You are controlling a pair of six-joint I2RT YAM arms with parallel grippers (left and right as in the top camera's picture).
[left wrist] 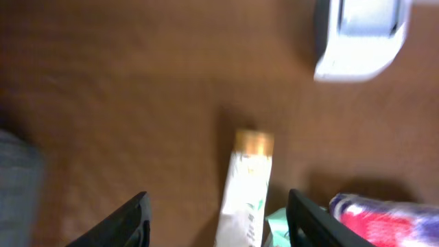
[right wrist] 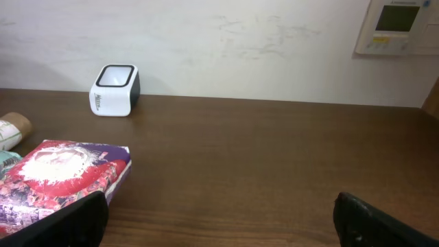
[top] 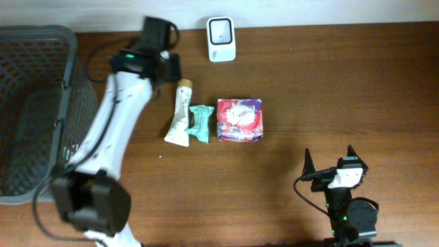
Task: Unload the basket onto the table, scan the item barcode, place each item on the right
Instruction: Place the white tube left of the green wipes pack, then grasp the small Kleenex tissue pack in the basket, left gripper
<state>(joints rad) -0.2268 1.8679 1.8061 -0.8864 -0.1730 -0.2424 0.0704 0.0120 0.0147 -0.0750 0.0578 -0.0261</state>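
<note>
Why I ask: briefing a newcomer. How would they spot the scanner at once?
Start at the far edge of the table, by the white wall. The scanner stands there alone, beyond the row of three items. It is a small white box with a dark window, unlike the tube, teal packet and red-patterned pack.

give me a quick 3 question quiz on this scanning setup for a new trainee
1. Which item lies between the white tube and the red patterned packet?
A) a teal packet
B) a can
C) a spoon
2. True or false: the barcode scanner stands on the table, outside the mesh basket.
3. Fill in the blank: the right gripper has its jaws ____ and nothing between them.

Key:
1. A, the teal packet
2. true
3. open
</note>
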